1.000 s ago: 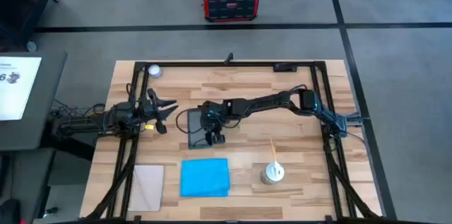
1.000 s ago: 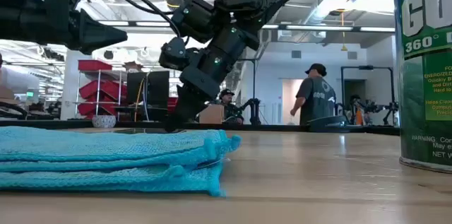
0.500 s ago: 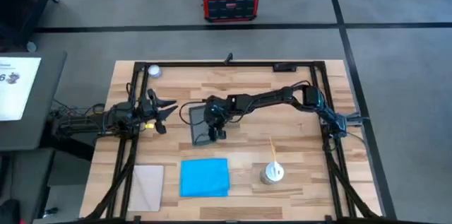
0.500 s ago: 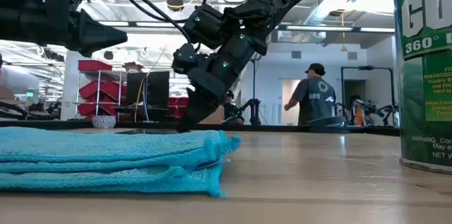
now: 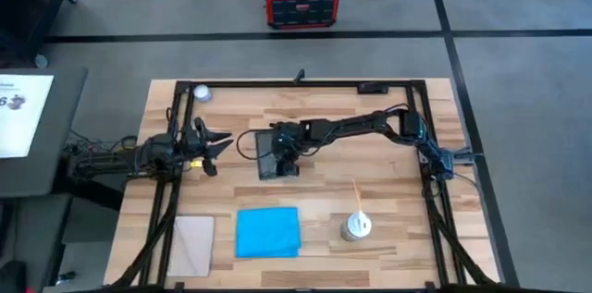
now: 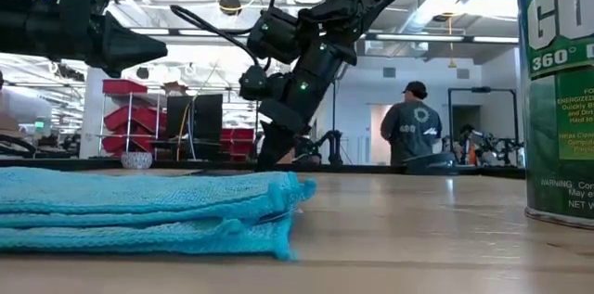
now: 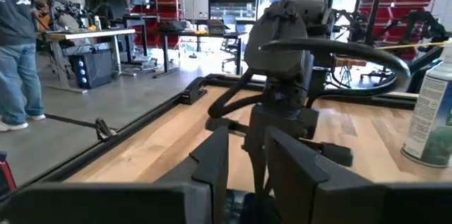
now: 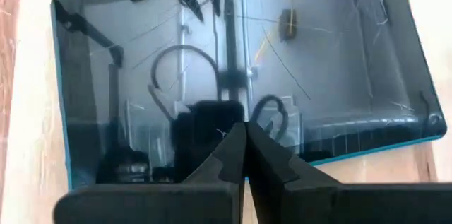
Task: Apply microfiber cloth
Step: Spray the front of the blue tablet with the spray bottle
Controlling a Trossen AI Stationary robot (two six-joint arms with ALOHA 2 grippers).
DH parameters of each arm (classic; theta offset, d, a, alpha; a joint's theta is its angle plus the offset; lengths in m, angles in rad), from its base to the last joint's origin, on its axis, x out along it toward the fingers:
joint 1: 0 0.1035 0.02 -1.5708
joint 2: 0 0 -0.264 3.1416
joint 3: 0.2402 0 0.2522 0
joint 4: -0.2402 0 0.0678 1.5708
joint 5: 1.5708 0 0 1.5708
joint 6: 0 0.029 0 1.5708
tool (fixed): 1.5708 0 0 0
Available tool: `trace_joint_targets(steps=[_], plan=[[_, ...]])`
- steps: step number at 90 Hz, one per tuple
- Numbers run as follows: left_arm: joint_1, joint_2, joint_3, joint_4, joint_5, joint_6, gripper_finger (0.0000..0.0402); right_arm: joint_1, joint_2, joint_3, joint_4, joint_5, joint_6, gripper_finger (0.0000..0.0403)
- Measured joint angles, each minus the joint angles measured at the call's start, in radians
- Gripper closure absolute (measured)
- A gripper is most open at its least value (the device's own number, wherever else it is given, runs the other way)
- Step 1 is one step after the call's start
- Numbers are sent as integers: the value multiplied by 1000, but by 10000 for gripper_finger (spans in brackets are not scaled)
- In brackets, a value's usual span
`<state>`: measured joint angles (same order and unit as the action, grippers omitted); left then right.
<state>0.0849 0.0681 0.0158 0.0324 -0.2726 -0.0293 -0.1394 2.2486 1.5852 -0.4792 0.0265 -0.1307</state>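
Looking down on the table [image 5: 388, 173], I see my right claw [image 5: 282, 165] over the dark tablet [image 5: 270, 152] near the middle, its fingers [image 8: 240, 155] pressed together with nothing between them, tips touching the glossy screen. The left claw [image 5: 215, 145] waits by the left edge, fingers spread wide, pointing toward the tablet. The blue cloth [image 5: 268, 232] lies flat at the near edge, apart from both claws, between a pale grey sheet [image 5: 193, 243] and a spray can [image 5: 356, 226].
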Motion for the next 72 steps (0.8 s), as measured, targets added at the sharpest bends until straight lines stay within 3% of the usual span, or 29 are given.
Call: trace_joint_targets(steps=[16,37,53,72], plan=[[0,69,0,-1,3,-29,329,11,-37,-48,-30,44,4,403],[0,187,0,27,3,-64,329,14,-244,-361,115,43,137,403],[0,241,0,63,2,-78,329,41,-437,-596,170,122,254,403],[0,296,2,104,2,-184,329,104,-572,-682,246,184,307,403]])
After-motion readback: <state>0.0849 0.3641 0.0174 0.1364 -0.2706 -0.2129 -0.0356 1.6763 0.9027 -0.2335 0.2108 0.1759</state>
